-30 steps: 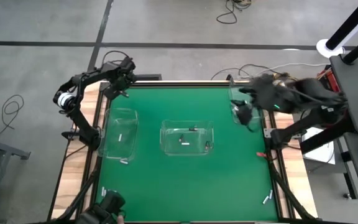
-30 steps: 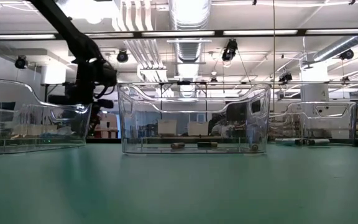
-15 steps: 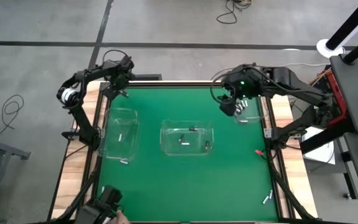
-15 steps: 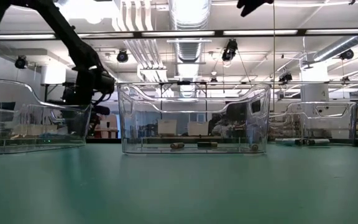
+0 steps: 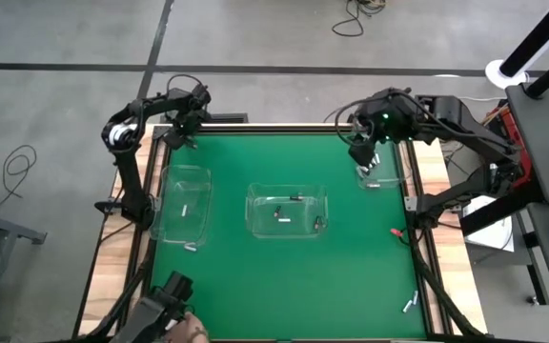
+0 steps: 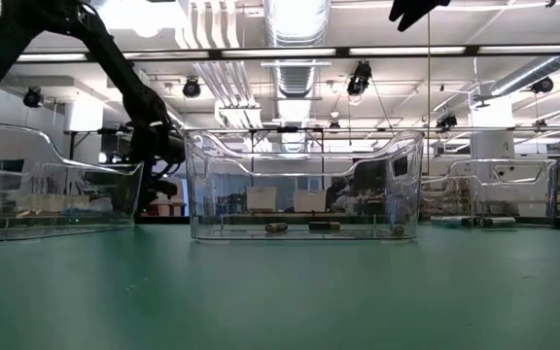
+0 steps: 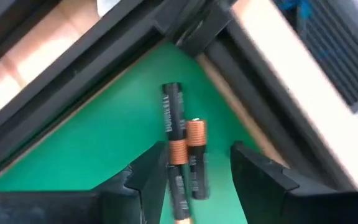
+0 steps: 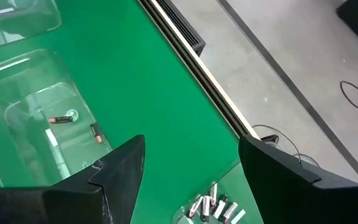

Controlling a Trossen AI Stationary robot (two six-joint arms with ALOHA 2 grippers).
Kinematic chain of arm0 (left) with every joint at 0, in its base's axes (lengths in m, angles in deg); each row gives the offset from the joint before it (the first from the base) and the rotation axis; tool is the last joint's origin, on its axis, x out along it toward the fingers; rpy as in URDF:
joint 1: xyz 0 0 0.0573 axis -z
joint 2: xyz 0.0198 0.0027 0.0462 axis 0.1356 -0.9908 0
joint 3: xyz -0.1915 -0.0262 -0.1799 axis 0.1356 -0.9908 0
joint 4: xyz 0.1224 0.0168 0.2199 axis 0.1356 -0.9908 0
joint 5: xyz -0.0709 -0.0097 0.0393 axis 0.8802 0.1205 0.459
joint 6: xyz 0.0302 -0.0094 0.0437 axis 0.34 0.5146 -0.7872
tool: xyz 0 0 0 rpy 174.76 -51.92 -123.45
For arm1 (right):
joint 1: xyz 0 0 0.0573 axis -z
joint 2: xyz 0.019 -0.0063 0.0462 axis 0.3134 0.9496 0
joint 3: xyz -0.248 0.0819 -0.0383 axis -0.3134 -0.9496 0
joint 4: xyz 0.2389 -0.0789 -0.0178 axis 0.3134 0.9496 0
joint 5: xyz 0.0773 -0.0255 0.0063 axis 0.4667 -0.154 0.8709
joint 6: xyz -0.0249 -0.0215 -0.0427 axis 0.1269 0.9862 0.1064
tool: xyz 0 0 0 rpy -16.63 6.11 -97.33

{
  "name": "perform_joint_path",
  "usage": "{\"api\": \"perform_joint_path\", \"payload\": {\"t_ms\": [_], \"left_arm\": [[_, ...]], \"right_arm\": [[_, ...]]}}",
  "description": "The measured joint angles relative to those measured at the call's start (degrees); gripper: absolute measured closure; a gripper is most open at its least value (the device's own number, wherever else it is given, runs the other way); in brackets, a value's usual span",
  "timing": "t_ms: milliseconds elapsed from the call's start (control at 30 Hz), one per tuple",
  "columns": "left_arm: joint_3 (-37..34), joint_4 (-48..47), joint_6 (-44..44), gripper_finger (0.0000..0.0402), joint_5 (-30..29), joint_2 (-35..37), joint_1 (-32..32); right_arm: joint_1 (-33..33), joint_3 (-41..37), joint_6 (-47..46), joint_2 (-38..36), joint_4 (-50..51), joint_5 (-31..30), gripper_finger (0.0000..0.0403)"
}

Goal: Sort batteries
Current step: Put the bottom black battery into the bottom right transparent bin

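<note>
sorting partly done, judging by the layout. landmark: middle bin (image 5: 287,211) at the centre of the green table (image 5: 284,286). it holds a few batteries (image 5: 296,197); the left bin (image 5: 183,203) beside it holds one, and the right bin (image 5: 377,170) toward the far right corner holds a cluster (image 8: 215,206). loose ones remain: one just by the left bin's near corner (image 5: 190,248), a pair at the near right corner (image 5: 409,305), and two or three in the far left corner (image 7: 182,149). left gripper (image 7: 194,177) hovers over that corner pile, jaws open with nothing between them, astride the batteries. right gripper (image 8: 188,168) hangs above the right bin, jaws apart and empty. one corner battery reads "duracell", black with copper top.
</note>
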Motion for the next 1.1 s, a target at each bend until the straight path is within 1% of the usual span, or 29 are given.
{"api": "perform_joint_path", "payload": {"t_ms": [167, 333, 500, 800, 1100], "left_arm": [[4.0, -4.6, -3.2, 0.0247, 0.2, -3.8, -0.6], [5.6, -5.7, -6.6, 0.0247, 0.4, -5.3, -0.7], [5.4, -5.7, -6.6, 0.0247, 1.6, -5.2, -0.5], [4.8, -5.3, -7.0, 0.0247, 1.6, -4.9, 1.0], [4.7, -5.7, -6.9, 0.0248, 2.7, -4.8, 2.3]], "right_arm": [[1.0, -1.2, -2.2, -0.3, 1.1, 0.0, 0.0163], [1.8, -1.7, -2.6, -0.9, 1.0, 0.0, 0.0168], [2.3, -1.8, -1.7, -0.7, 0.5, 0.0, 0.0162], [2.5, -1.8, 1.1, -0.7, 0.5, 0.0, 0.0151], [2.5, -1.8, 2.2, -1.1, 1.1, 0.0, 0.0165]]}}
